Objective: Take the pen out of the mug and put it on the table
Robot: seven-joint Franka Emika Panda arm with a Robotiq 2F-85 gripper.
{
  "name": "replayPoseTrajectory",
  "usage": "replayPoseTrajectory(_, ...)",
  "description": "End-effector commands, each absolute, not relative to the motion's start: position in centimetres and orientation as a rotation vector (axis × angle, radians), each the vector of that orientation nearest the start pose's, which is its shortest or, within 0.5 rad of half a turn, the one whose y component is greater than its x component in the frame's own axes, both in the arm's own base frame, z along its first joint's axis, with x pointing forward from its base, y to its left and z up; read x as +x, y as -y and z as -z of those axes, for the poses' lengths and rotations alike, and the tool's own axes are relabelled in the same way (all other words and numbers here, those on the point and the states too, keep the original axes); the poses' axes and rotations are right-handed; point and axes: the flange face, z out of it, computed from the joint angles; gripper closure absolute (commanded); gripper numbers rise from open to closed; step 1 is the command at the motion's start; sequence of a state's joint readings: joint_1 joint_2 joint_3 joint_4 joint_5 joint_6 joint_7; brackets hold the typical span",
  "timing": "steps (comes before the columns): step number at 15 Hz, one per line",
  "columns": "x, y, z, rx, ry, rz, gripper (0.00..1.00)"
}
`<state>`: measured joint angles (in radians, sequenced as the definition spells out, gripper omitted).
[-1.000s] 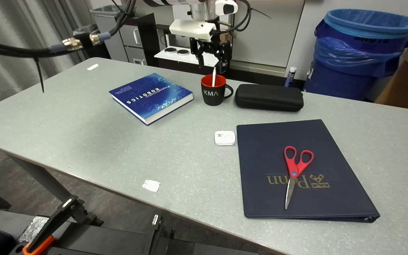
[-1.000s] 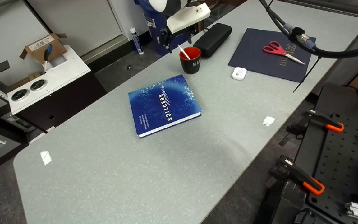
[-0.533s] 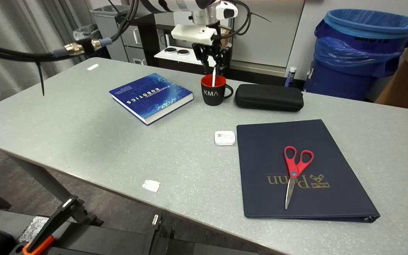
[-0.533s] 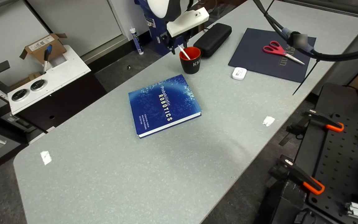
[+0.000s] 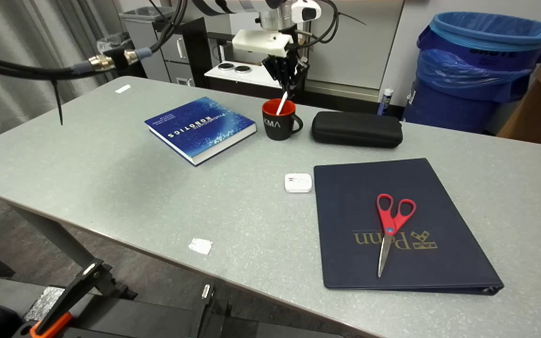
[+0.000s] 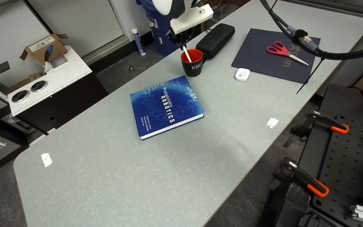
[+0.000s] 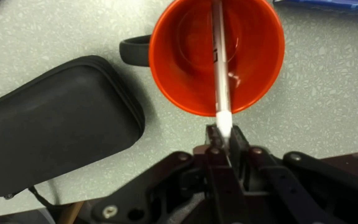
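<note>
Pinching the upper end of a thin, straight, whitish-grey pen [image 7: 221, 73], the black claw [image 7: 225, 135] holds its fingertips [image 7: 212, 135] almost together. Tilted, the pen reaches into a round mug [image 7: 194, 62], red inside and dark outside, and crosses the rim at six o'clock in the wrist view. In an exterior view, a long black case [image 5: 357, 129] lies at the mug's three o'clock, a blue hardback book [image 5: 200, 129] at nine. Farther along the light-grey worktop [image 5: 158, 211], red-handled scissors [image 5: 389, 230] rest on a navy folder [image 5: 355, 202] between four and five.
</note>
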<state>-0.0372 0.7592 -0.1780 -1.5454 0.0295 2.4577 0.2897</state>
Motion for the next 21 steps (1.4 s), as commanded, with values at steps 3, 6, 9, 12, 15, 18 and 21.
replayPoseTrajectory(3,68.6,12.3,-27.8,-3.093,-0.766,0.445,0.97)
replayPoseTrajectory(6,65.8,11.0,-31.3,-3.067,-0.699,0.505,0.97)
replayPoseTrajectory(9,62.2,9.5,-31.2,-3.091,-0.6,0.3,0.97)
replayPoseTrajectory(12,60.4,9.5,-27.9,-3.117,-0.587,0.051,0.97)
replayPoseTrajectory(15,59.5,10.3,-23.7,-3.149,-0.63,-0.141,0.97)
replayPoseTrajectory(18,59.3,10.8,-20.2,-3.173,-0.662,-0.264,0.97)
replayPoseTrajectory(21,59.2,10.9,-18.1,-3.22,-0.67,-0.294,0.97)
